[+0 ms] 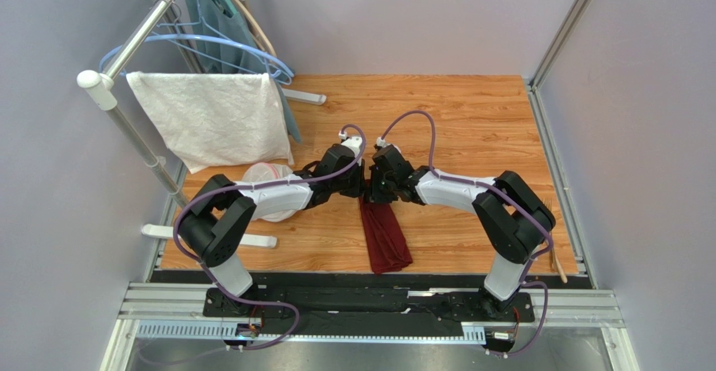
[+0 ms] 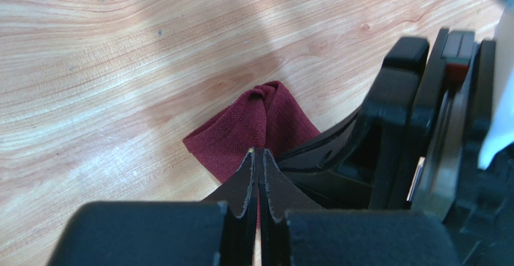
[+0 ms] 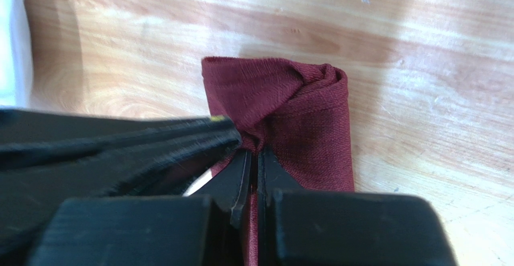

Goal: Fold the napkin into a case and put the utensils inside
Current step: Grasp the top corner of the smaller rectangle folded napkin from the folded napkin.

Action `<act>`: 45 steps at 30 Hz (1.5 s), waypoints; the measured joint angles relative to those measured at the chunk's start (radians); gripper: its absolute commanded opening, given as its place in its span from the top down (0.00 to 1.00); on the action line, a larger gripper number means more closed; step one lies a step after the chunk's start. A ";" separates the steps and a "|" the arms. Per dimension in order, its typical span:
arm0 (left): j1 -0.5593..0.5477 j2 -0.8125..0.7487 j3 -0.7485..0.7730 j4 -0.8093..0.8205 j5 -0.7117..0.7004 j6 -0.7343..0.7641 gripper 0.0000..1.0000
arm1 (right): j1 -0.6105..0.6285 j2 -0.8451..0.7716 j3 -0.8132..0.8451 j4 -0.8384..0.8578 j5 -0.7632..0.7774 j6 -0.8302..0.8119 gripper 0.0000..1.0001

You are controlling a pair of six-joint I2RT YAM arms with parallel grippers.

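Plainly, both grippers were pinched down on the far end of the napkin (image 1: 386, 241). The left gripper (image 2: 259, 154) had its jaws pressed together with only a sliver of maroon cloth showing between them, and the fabric bunched into a small twisted peak just beyond its tips. The right gripper (image 3: 253, 151) was clamped the same way, a fold of the napkin caught between its closed fingers and a rolled, gathered edge rising past them. Seen from above, the two stood tip to tip over the napkin's far end, the left gripper (image 1: 360, 188) on its left and the right gripper (image 1: 376, 190) on its right, nearly touching each other.

The napkin lay as a narrow, rumpled strip on the wooden table (image 1: 471, 119), running from the grippers back toward the arms' bases. Left of the napkin, partly under the left arm, sat a pale bundle (image 1: 267, 176) too hidden to identify. Farther left and beyond it, a white towel (image 1: 214, 119) hung over a metal rack (image 1: 126, 48), with blue hangers (image 1: 244, 48) on the same rack. Well to the right of the napkin, at the table's edge, lay a slim tan stick (image 1: 556, 262) too small to make out. Grey walls (image 1: 403, 18) enclosed the table, and a black rail (image 1: 361, 304) ran along the edge nearest the napkin's free end.
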 measured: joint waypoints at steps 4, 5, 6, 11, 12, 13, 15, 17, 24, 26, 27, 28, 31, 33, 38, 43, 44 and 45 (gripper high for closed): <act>0.006 -0.017 -0.034 0.031 0.002 -0.016 1.00 | 0.000 0.021 0.053 -0.051 0.006 0.020 1.00; 0.008 -0.026 -0.043 0.034 -0.001 -0.018 1.00 | 0.000 0.027 0.065 -0.061 0.008 0.029 1.00; 0.009 -0.035 -0.051 0.037 -0.005 -0.019 1.00 | 0.000 0.031 0.069 -0.064 0.008 0.037 1.00; 0.007 -0.078 -0.080 0.047 -0.012 -0.032 1.00 | -0.014 0.023 0.042 -0.014 0.009 0.143 1.00; 0.007 -0.081 -0.083 0.052 -0.012 -0.035 1.00 | -0.019 0.019 0.031 -0.002 0.007 0.160 1.00; 0.007 -0.081 -0.084 0.056 -0.012 -0.038 1.00 | -0.024 0.018 0.024 0.008 0.003 0.174 1.00; 0.007 -0.081 -0.084 0.056 -0.012 -0.043 1.00 | -0.028 0.019 0.028 0.007 -0.002 0.182 1.00; 0.007 -0.081 -0.083 0.055 -0.016 -0.043 1.00 | -0.029 0.027 0.051 -0.009 -0.003 0.171 1.00; 0.007 -0.080 -0.040 0.003 -0.029 -0.031 1.00 | 0.012 0.060 0.089 -0.043 0.048 0.067 1.00; 0.008 -0.077 -0.039 -0.002 -0.026 -0.033 1.00 | 0.022 0.060 0.098 -0.054 0.081 0.048 1.00; 0.008 -0.073 -0.039 -0.003 -0.024 -0.035 1.00 | 0.023 0.060 0.101 -0.058 0.087 0.044 1.00; 0.008 -0.067 -0.039 0.000 -0.019 -0.039 1.00 | 0.020 0.060 0.106 -0.063 0.090 0.042 1.00; 0.009 -0.049 -0.043 0.011 -0.014 -0.049 1.00 | -0.001 0.060 0.115 -0.065 0.073 0.047 1.00; 0.010 -0.043 -0.050 0.023 -0.013 -0.052 1.00 | -0.016 0.060 0.116 -0.059 0.055 0.061 1.00; 0.017 -0.039 -0.053 0.039 -0.016 -0.052 1.00 | -0.037 0.060 0.115 -0.038 0.003 0.087 0.99; 0.035 -0.029 -0.053 0.036 -0.013 -0.051 1.00 | -0.045 0.060 0.098 -0.003 -0.035 0.087 0.73; 0.042 -0.027 -0.053 0.032 -0.011 -0.052 1.00 | -0.046 0.060 0.094 -0.001 -0.044 0.083 0.69; 0.048 -0.024 -0.053 0.029 -0.010 -0.052 1.00 | -0.048 0.060 0.092 0.000 -0.056 0.081 0.66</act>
